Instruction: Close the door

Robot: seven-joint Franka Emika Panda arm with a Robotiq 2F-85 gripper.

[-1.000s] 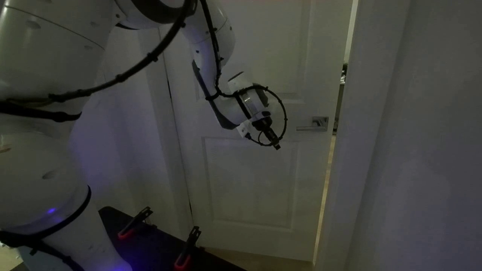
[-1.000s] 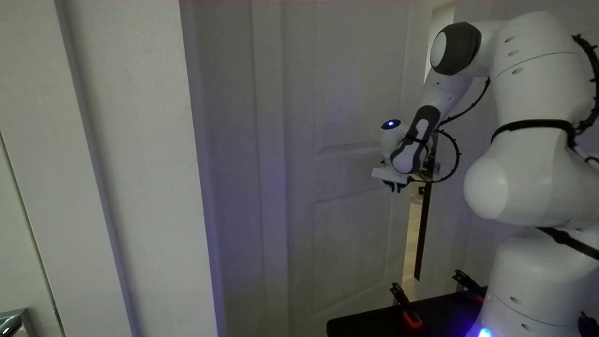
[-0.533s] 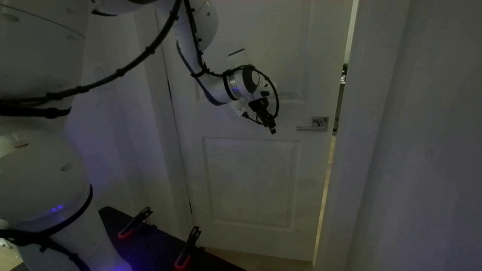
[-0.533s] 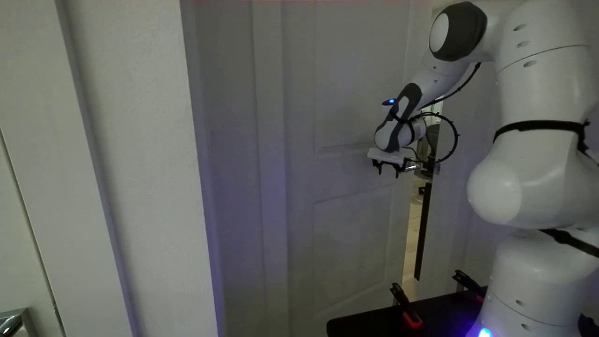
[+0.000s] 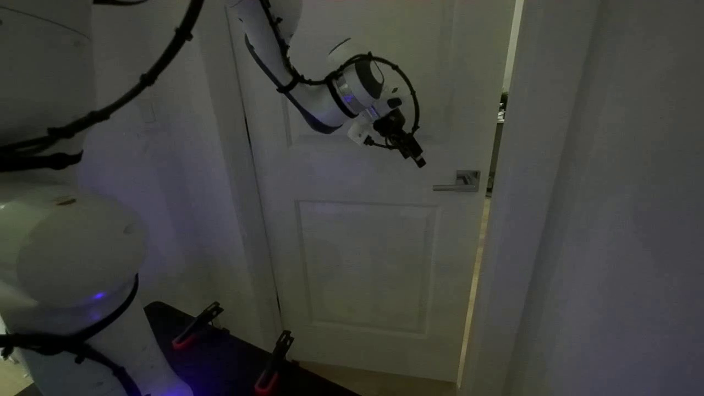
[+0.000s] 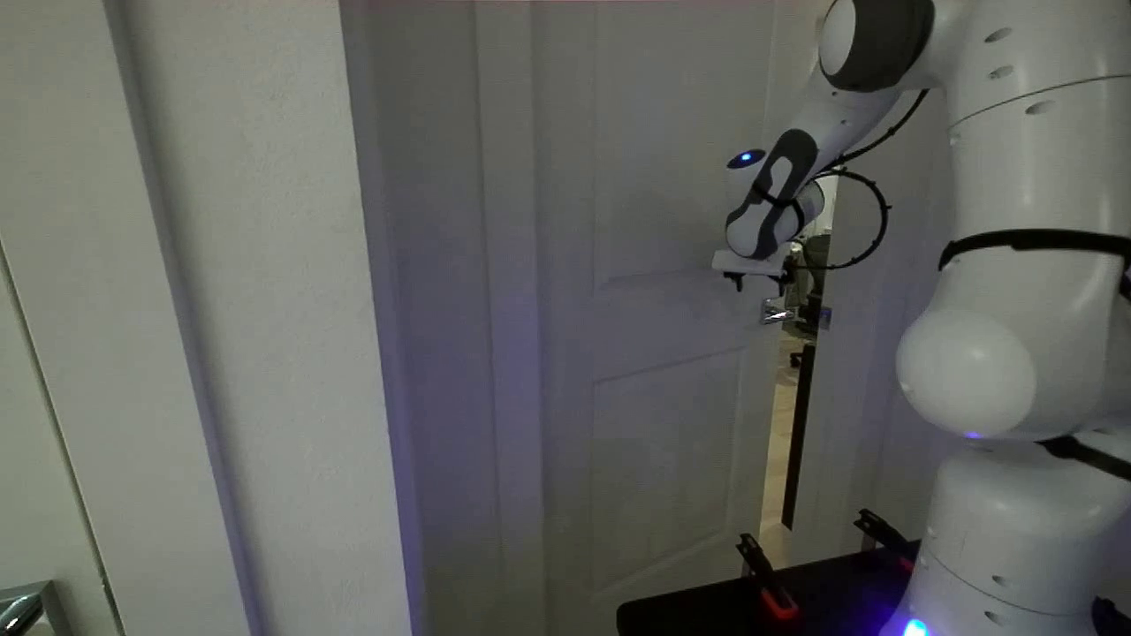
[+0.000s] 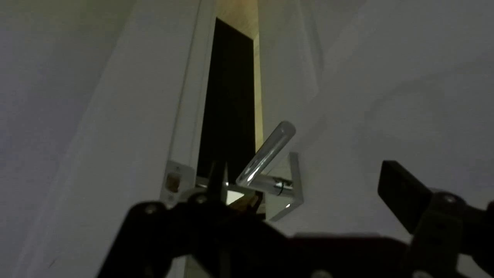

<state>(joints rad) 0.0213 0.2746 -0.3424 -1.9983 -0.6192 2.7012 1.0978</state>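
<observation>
Since one second before, the robot arm has risen, so that its gripper now looks higher than the door handle, and its fingers have spread wide apart; the door itself has not moved; it stands slightly ajar before the arm, with a thin opening along its handle side, and it seems to swing away from the arm, so closing it would probably ask for a pull; the fingers hold nothing, and in the wrist view the handle shows beyond them, not gripped; for doing this approach well, it is better to lower the gripper slowly, shift it toward the handle, and place one finger on each side of it before squeezing; the inner finger needs care, because the space between handle and door looks narrow; after this, a steady and straight pull, without pressing the handle down, should serve well; around these, the white wall and the door frame stand beside the opening, and the outer finger could knock against the frame; low down, near the hinge side, is the black table; the black cable runs along the arm, and its loop near the gripper could perhaps catch on the handle; the two clamps on the table's edge, smallest of these, do not seem to obstruct.
</observation>
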